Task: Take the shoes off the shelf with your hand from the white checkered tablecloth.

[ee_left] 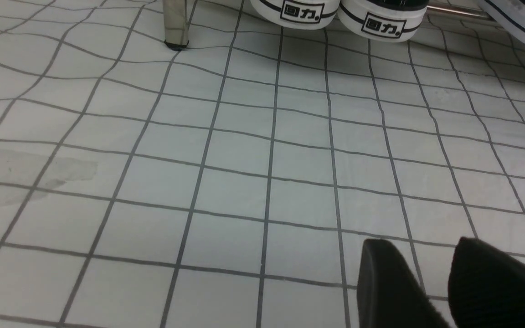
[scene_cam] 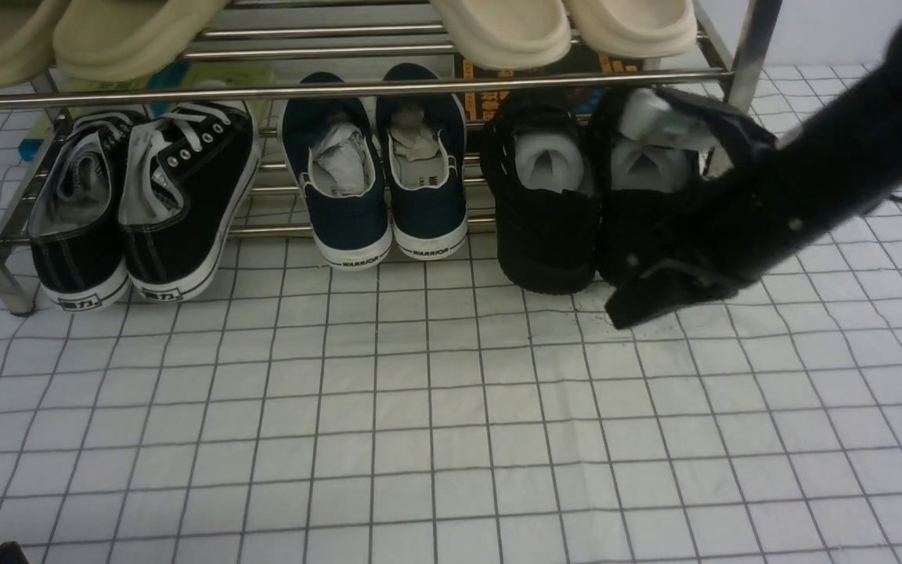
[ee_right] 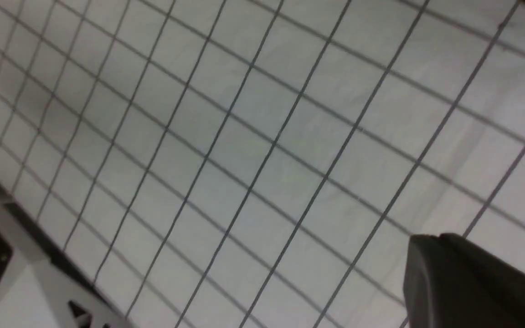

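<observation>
Shoes: We saw the shoes [scene_cam: 545, 211] on the lowest tier of the shelf [scene_cam: 341, 84], at its right end. Their heels pointed toward us and jutted past the front rod, and white paper was stuffed in both.
Right arm: The right arm [scene_cam: 850, 164] slanted in from the upper right. It crossed in front of the right-hand shoe [scene_cam: 647, 168] of the pair and covered that shoe's outer side.
Right gripper: The right gripper [scene_cam: 639, 301] sat in front of that shoe's heel, well clear of the tablecloth [scene_cam: 451, 407]. It was black against black, but the claw was almost shut and not pinching the shoe. Its wrist view gave us only one finger [ee_right: 472, 278] above bare cloth.
Left gripper: The left gripper [ee_left: 422, 248] hung low over the cloth, short of the shelf's left post [ee_left: 176, 23]. Its fingers [ee_left: 390, 282] stood parted with cloth showing between them, and they gripped nothing.
Neighbours: Navy slip-ons [scene_cam: 380, 180] lettered WARRIOR stood just beside the pair on its left. Black canvas sneakers [scene_cam: 146, 204] with white soles stood further left.
Overhead: A chrome rod crossed above the toes of the pair, and beige slippers [scene_cam: 498, 27] lay on the tier above.
In the way: The right corner post [scene_cam: 750, 47] stood close beside the arm.
Cloth: It was wrinkled, with a faint grey stain [ee_left: 25, 175] in the left wrist view.
</observation>
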Available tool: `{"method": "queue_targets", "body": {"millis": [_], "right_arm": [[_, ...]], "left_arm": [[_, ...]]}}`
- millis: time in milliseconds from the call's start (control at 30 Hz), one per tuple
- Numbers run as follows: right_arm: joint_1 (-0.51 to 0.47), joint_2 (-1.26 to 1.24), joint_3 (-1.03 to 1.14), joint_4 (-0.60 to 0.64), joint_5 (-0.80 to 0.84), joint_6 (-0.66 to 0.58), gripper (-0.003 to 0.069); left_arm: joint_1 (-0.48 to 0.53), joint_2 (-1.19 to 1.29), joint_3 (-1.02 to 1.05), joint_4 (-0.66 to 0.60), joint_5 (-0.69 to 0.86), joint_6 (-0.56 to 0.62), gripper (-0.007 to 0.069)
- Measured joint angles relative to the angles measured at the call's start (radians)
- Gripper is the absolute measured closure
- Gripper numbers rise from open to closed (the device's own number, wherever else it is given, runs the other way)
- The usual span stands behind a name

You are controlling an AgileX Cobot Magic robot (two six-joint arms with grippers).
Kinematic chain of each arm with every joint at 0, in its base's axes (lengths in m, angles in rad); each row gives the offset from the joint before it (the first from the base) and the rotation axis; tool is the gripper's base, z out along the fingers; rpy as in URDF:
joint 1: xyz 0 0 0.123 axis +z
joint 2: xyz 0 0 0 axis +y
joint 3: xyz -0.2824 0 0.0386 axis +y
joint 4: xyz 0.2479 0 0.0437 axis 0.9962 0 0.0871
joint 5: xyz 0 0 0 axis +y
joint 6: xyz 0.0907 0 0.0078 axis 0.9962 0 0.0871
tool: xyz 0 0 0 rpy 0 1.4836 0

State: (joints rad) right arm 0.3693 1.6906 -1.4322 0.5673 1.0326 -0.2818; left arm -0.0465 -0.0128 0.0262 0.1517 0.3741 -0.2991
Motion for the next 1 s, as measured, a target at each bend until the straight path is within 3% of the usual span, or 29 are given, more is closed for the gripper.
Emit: {"method": "queue_targets", "body": {"millis": [100, 233, 400, 633, 800, 1000], "right_arm": [[0.051, 0.043, -0.122, -0.122, -0.026, 0.131, 0.0636], [0.098, 0.081, -0.243, -0.234, -0.075, 0.189, 0.0594], [0.121, 0.123, -0.279, -0.298, -0.134, 0.191, 0.0509], [0.124, 0.222, -0.28, -0.357, -0.278, 0.166, 0.0291], [0.124, 0.263, -0.28, -0.382, -0.355, 0.1, 0.0221], [0.124, 0.289, -0.28, -0.383, -0.395, 0.078, 0.0209]], "left_arm": [[0.0, 0.0, 0.0, 0.0, 0.0, 0.0, 0.0384], [0.0, 0.0, 0.0, 0.0, 0.0, 0.0, 0.0384], [0.0, 0.0, 0.0, 0.0, 0.0, 0.0, 0.0384], [0.0, 0.0, 0.0, 0.0, 0.0, 0.0, 0.0384], [0.0, 0.0, 0.0, 0.0, 0.0, 0.0, 0.0384], [0.0, 0.0, 0.0, 0.0, 0.0, 0.0, 0.0384]]}}
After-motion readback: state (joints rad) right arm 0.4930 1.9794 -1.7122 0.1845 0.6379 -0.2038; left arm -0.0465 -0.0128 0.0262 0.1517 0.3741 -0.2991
